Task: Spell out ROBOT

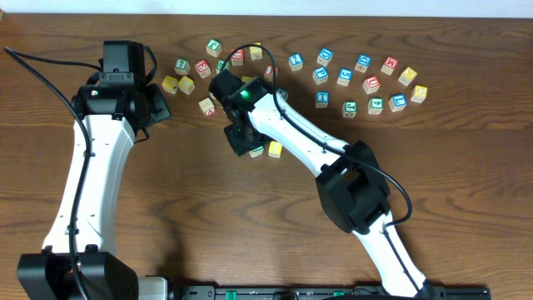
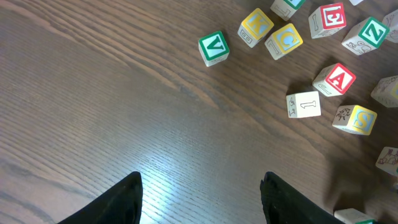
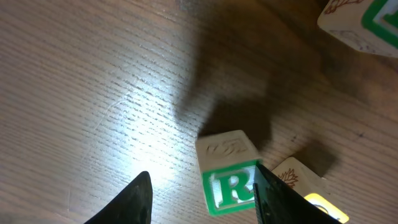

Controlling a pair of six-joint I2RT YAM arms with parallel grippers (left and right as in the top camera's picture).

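Tabletop holds R cube inside right pincer, touching one jaw.

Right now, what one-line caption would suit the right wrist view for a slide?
Right gripper, jaws parted, straddles the green R block on the wooden table, a yellow block beside it.

The R cube lies on the table between the fingers of the right gripper, against one finger and apart from the other. A second cube sits just to the right of the R cube. Behind the R cube, a scatter of cubes spreads across the table, most of it to the right. The left gripper hangs well to the R cube's left, and the V cube lies to its left and behind.
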